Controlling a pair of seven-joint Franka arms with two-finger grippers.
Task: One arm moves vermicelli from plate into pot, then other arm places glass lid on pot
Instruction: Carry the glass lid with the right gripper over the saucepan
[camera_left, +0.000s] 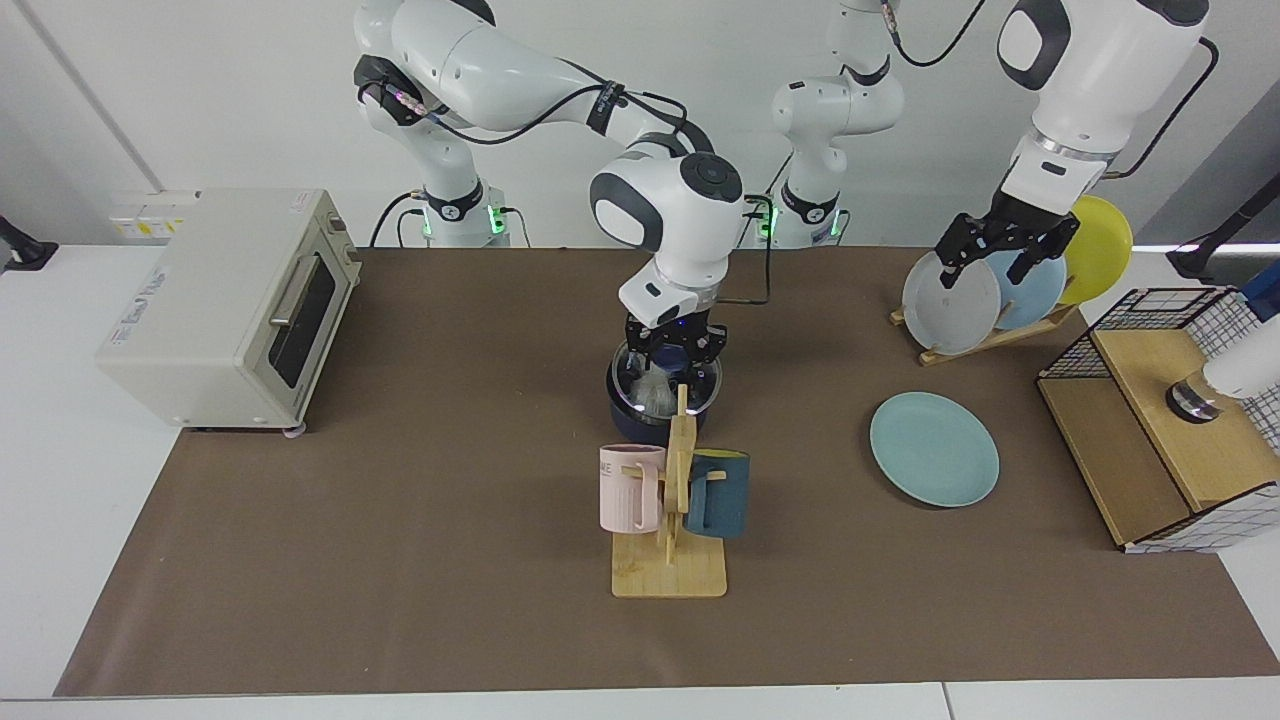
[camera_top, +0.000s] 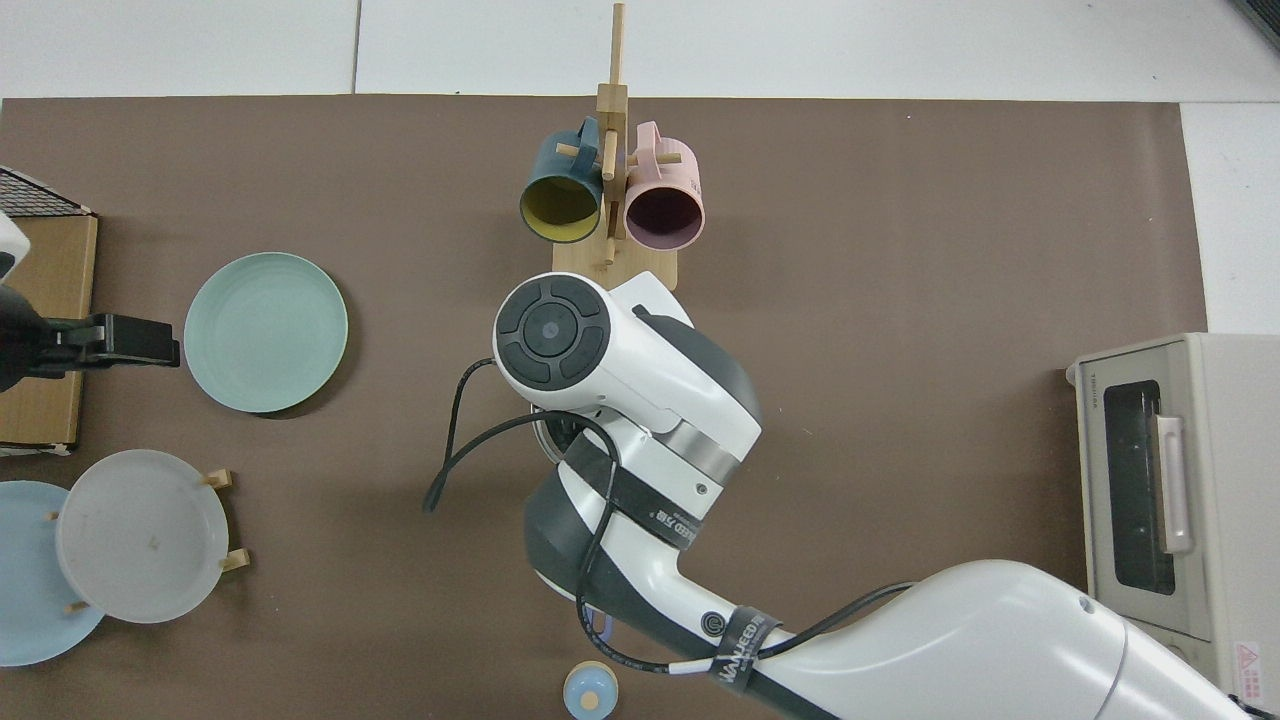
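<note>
At the centre of the table in the facing view, the right gripper (camera_left: 672, 352) pinches the knob of the glass lid (camera_left: 664, 378), which sits on or just above the pot (camera_left: 655, 415) holding the vermicelli (camera_left: 655, 395). The lid looks stiff, slippery and breakable, best gripped by its knob. Further right lies the bare plate (camera_left: 934, 448); the left gripper (camera_left: 1003, 258) waits by the plate rack, fingers spread.

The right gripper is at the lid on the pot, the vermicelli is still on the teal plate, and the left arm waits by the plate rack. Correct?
Not quite. The facing view shows the plate bare; the vermicelli lies in the pot under the glass lid. The rest holds: right gripper at the lid, left gripper waiting by the plate rack.
</note>
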